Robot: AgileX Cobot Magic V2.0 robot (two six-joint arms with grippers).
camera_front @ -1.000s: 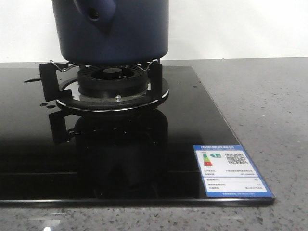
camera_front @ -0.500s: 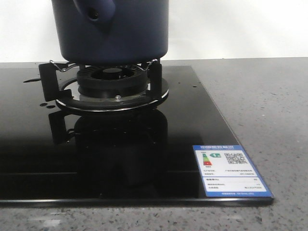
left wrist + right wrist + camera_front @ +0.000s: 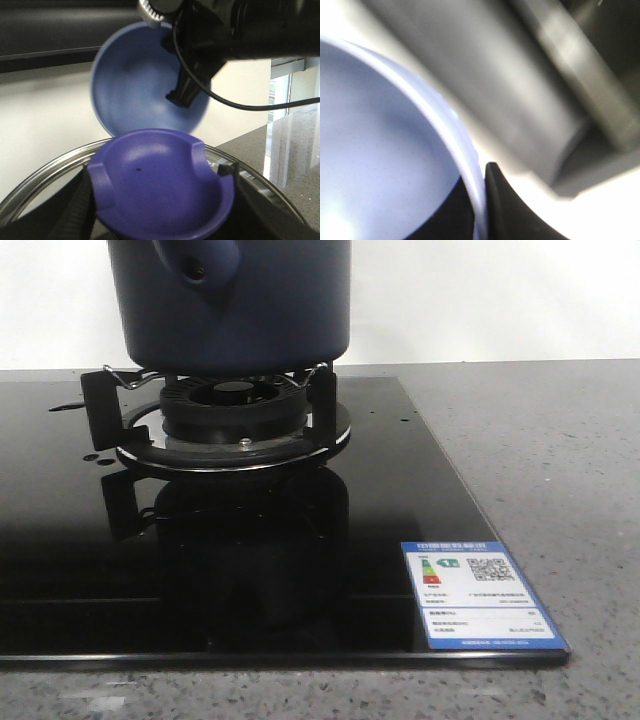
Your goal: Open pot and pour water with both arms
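pot point(image 3: 232, 305), matte navy cylinder, rests on burner point(image 3: 232, 412); jaws' grip unclear.

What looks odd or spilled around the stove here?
Nothing is clearly wrong. The pot sits upright on the burner stand. A few small droplets dot the black glass cooktop beside the burner, possibly water.

kitchen setup — black glass gas hob point(image 3: 420, 500) set in grey speckled stone surface point(image 3: 560, 460), burner with pan supports point(image 3: 235, 415), energy-rating sticker point(image 3: 480, 595) on the glass, plain white wall point(image 3: 480, 300) behind
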